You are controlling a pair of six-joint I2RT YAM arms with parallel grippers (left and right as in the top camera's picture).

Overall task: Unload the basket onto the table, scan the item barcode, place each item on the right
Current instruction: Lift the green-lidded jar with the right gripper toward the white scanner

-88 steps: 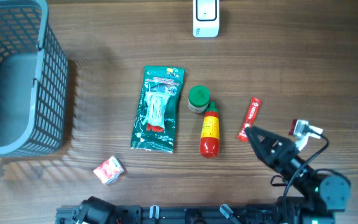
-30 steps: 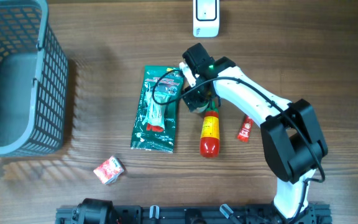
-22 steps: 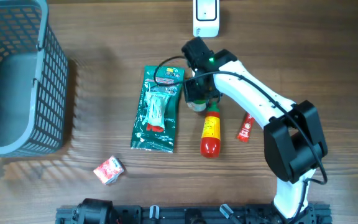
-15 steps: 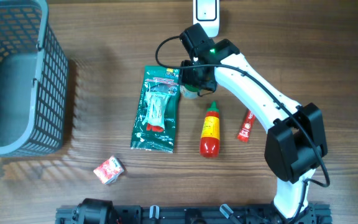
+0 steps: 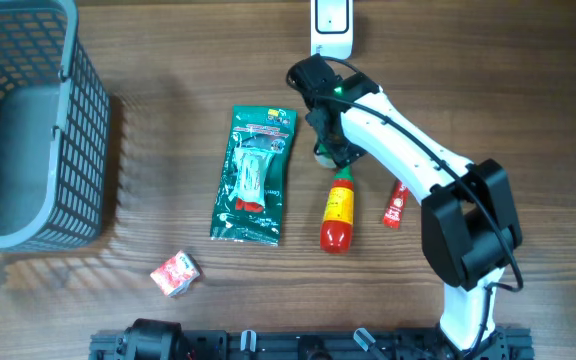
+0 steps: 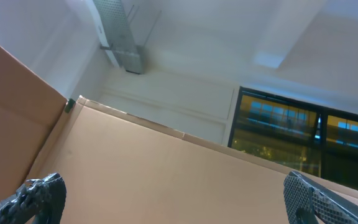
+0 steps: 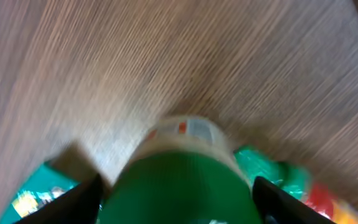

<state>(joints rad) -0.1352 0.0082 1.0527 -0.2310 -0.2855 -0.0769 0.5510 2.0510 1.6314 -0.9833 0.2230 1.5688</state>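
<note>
A small jar with a green lid [image 7: 185, 183] stands on the wooden table, between the green packet and the cap of the red sauce bottle [image 5: 337, 208]. In the overhead view only its pale edge [image 5: 324, 155] shows beneath my right arm. My right gripper [image 5: 330, 140] hangs straight over it, one finger on each side, with a thin gap at each; the wrist view is blurred. The white scanner [image 5: 330, 25] sits at the table's far edge, just above that arm. My left gripper [image 6: 176, 202] is wide open, holds nothing and points at a cardboard wall.
A flat green packet [image 5: 255, 175] lies left of the jar. A small red sachet [image 5: 396, 203] lies right of the bottle, and a red-and-white packet [image 5: 175, 272] sits near the front edge. A grey mesh basket [image 5: 68, 130] fills the left side.
My right gripper nudged the jar up towards the scanner, then back a little to the right. Its wrist has turned and its fingers have come closer together round the lid.
</note>
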